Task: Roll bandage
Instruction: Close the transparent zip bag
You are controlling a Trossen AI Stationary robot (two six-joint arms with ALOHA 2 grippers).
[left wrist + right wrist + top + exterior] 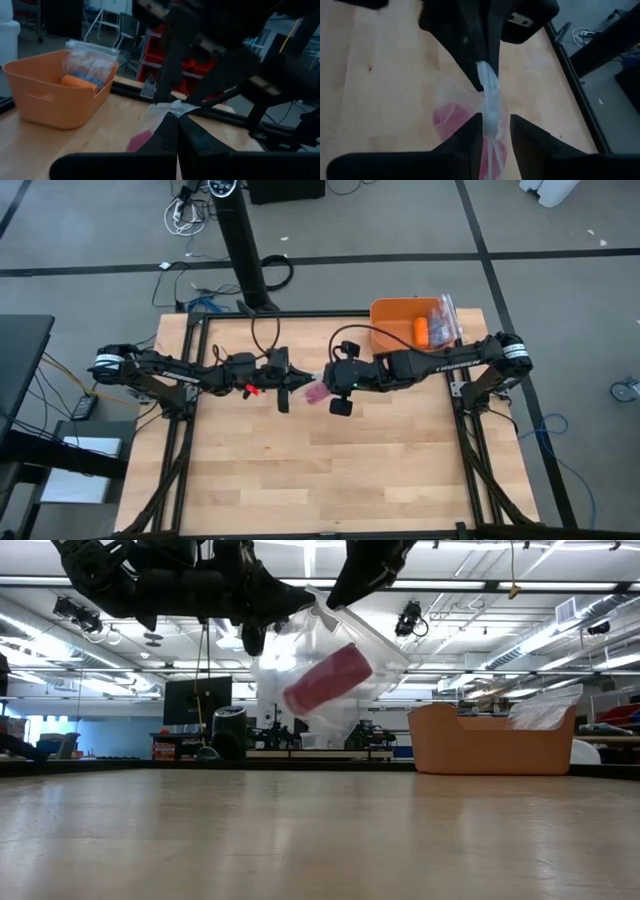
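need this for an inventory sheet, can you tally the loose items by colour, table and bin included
pink: 1, the rolled bandage inside the held bag
clear: 2, the plastic bag held up between both grippers, and a second bag in the bin
orange: 2, the bin and the small roll in it
total: 5

One pink bandage roll (327, 679), two clear bags (372, 642), one orange bin (398, 320), two grippers.
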